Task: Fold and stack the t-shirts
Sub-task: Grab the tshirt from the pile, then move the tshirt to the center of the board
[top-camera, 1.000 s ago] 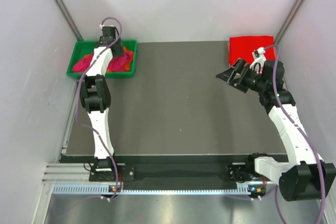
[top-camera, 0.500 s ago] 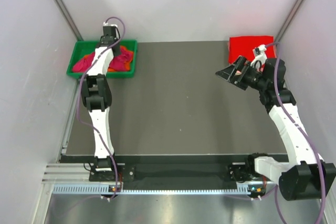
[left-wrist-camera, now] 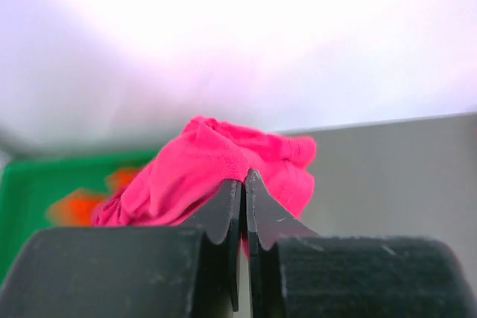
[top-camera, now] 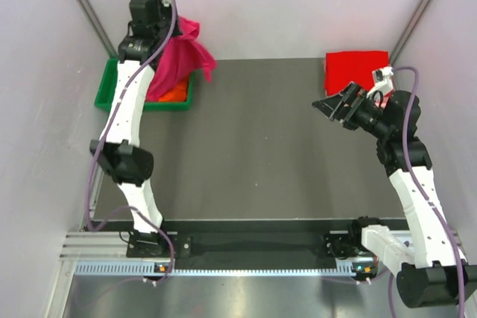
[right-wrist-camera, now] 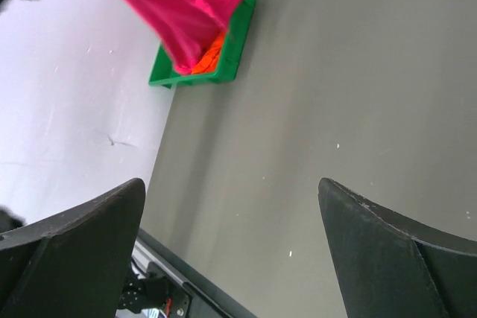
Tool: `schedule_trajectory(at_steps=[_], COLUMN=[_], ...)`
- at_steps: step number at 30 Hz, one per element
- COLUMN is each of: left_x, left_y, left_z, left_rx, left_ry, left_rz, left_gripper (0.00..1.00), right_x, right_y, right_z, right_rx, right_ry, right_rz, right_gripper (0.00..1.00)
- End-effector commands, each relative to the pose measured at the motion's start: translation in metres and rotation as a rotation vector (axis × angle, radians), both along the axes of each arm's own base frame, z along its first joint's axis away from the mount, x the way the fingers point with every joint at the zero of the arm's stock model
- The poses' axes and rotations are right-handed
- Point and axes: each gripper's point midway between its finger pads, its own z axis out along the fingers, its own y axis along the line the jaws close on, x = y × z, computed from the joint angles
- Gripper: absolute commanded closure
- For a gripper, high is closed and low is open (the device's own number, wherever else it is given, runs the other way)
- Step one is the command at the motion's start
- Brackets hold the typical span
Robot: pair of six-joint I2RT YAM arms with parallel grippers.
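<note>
My left gripper (top-camera: 170, 29) is raised high above the green tray (top-camera: 104, 93) and is shut on a magenta-pink t-shirt (top-camera: 185, 56). The shirt hangs down from it, with its lower end still over the tray. In the left wrist view the jaws (left-wrist-camera: 244, 180) pinch a bunched fold of that shirt (left-wrist-camera: 223, 158). An orange t-shirt (top-camera: 176, 94) lies in the tray. A bright red t-shirt (top-camera: 356, 69) lies folded at the table's back right. Just in front of it my right gripper (top-camera: 332, 107) hovers open and holds nothing, its fingers (right-wrist-camera: 89, 229) wide apart.
The green tray (right-wrist-camera: 240, 31) sits at the back left corner against the white wall. The dark table mat (top-camera: 253, 147) lies between the arms. White walls close in both sides and the back.
The left gripper has shut on the magenta-pink shirt in the tray and lifted it well up. The right gripper has shifted slightly right and stayed open.
</note>
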Motion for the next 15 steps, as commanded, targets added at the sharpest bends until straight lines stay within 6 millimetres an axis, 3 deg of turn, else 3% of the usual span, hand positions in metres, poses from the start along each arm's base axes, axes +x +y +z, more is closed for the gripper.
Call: schedule_trajectory(at_steps=[1, 2, 3, 5, 6, 7, 8, 9, 10, 11, 12, 13, 14, 15], left_x=[-0.070, -0.085, -0.112, -0.137, -0.169, -0.184, -0.188, -0.212, -0.224, -0.225, -0.241, -0.247, -0.242, -0.245], left_y=[-0.056, -0.078, -0.090, -0.121, -0.136, -0.149, -0.158, -0.167, -0.178, -0.186, -0.188, -0.192, -0.193, -0.187], left_z=[0.125, 0.122, 0.146, 0.149, 0.160, 0.159, 0.140, 0.148, 0.140, 0.106, 0.105, 0.089, 0.044, 0.028], left_rx=[-0.229, -0.282, -0.376, -0.466, -0.541, -0.574, -0.611, -0.650, -0.675, -0.705, -0.728, -0.743, -0.764, -0.740], left_ry=[-0.267, -0.245, -0.274, -0.273, -0.252, -0.232, -0.172, -0.174, -0.140, -0.046, -0.046, -0.004, 0.094, 0.102], left_rz=[-0.282, -0.399, -0.466, -0.613, -0.722, -0.787, -0.819, -0.898, -0.940, -0.950, -0.983, -0.987, -0.936, -0.900], left_gripper=[1.00, 1.00, 1.00, 1.00, 1.00, 1.00, 1.00, 1.00, 1.00, 1.00, 1.00, 1.00, 1.00, 1.00], right_x=[-0.001, 0.000, 0.002, 0.002, 0.002, 0.002, 0.001, -0.001, -0.002, -0.003, -0.006, -0.007, -0.008, -0.009], right_y=[-0.009, -0.012, -0.014, -0.020, -0.021, -0.022, -0.022, -0.022, -0.022, -0.023, -0.023, -0.025, -0.028, -0.030], right_z=[0.006, 0.004, -0.001, -0.009, -0.012, -0.017, -0.019, -0.020, -0.026, -0.028, -0.029, -0.038, -0.043, -0.048], right_rx=[-0.010, -0.027, -0.042, -0.075, -0.081, -0.089, -0.095, -0.097, -0.100, -0.107, -0.109, -0.117, -0.128, -0.137], right_ry=[-0.003, 0.008, 0.030, 0.066, 0.079, 0.094, 0.099, 0.097, 0.112, 0.113, 0.108, 0.129, 0.138, 0.149], right_rz=[-0.056, -0.071, -0.082, -0.111, -0.112, -0.117, -0.112, -0.108, -0.109, -0.110, -0.112, -0.118, -0.134, -0.144], right_gripper=[0.00, 0.00, 0.00, 0.00, 0.00, 0.00, 0.00, 0.00, 0.00, 0.00, 0.00, 0.00, 0.00, 0.00])
